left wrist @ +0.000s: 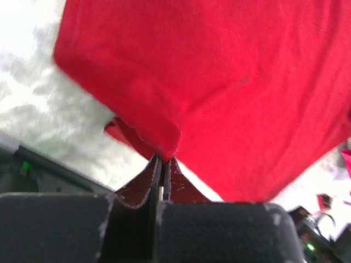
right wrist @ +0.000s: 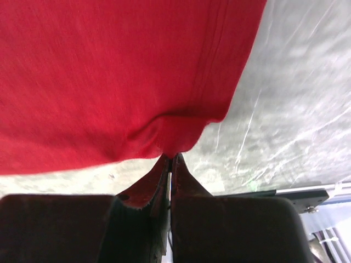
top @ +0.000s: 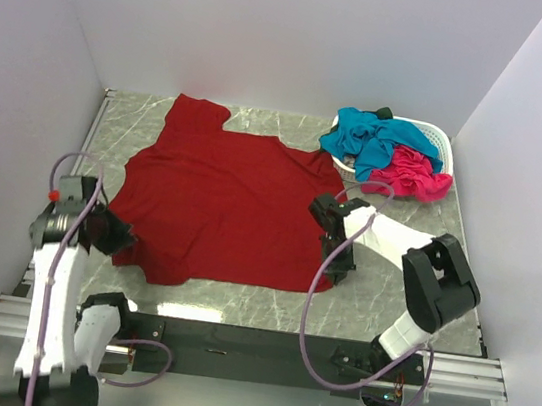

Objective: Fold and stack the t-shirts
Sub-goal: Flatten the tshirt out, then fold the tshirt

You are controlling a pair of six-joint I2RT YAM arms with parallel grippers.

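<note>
Dark red t-shirt (top: pixel 220 206) is spread mostly flat on the table (top: pixel 379 299), collar end toward the far wall. Left gripper (left wrist: pixel 163 159) is clamped shut on a bunched bit of its near-left edge. Right gripper (right wrist: pixel 171 159) is clamped shut on the cloth at its right side, close to the hem corner.

Step is judged to be the first fold or a straightening pull; which one cannot be told.

To be done well:
- Both pinches are to be raised together and kept level, so the cloth is held taut between them.
- Only a little cloth is seen in each pinch, so a slip is likely if it is jerked. A slow pull is advised.
- Held edge should be laid square on the opposite edge before anything is let go.
- Basket side is to be avoided by the right arm.

Count:
- T-shirts: at least four. One dark red on the table; teal t-shirt, pink t-shirt and a dark one are heaped in the white basket (top: pixel 437 136) at the far right.
- Basket: one.
- Grippers: two.
- Folded: none, stack not begun.
</note>
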